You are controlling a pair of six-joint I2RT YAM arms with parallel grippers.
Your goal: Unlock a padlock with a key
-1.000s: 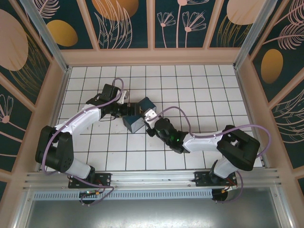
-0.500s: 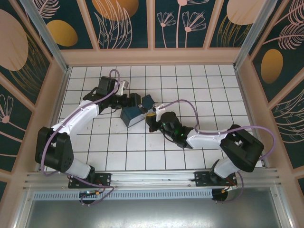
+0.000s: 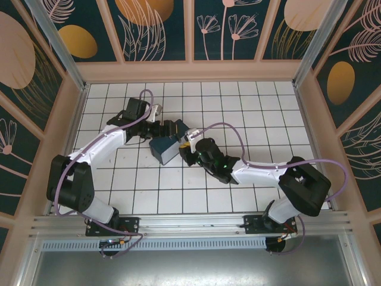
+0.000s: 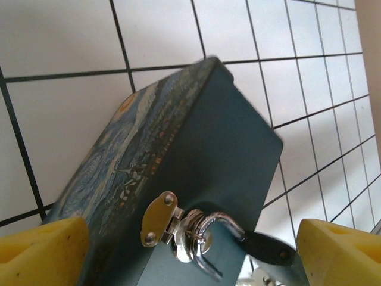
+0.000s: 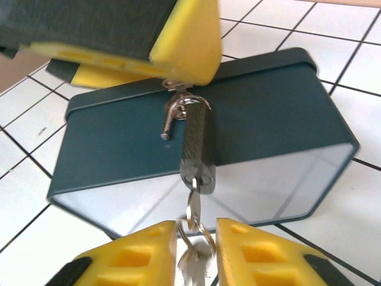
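The padlock [image 5: 197, 146], a dark body on a silvery shackle [image 4: 217, 223], hangs from the brass hasp [image 4: 158, 219] of the blue painting-print box [image 3: 165, 149]. The key [image 5: 193, 208] sticks in its keyhole, and a key ring [image 5: 196, 238] dangles below it. My right gripper [image 5: 196, 253] is just under the padlock, with its yellow fingers a little apart on either side of the ring. My left gripper [image 4: 190, 255] stands wide open astride the box's latch end. One of its yellow fingers [image 5: 184, 42] sits over the top of the hasp.
The box [image 5: 268, 119] lies on the white tiled floor [image 3: 250, 113] near the middle, between the two arms. Wooden walls [image 3: 190, 70] close in the floor at the back and both sides. Open tiles lie to the right and in front of the box.
My right gripper's jaws have parted from shut, and the key stays in the padlock. The right arm has stayed nearly in place. The left gripper and box have shifted slightly.
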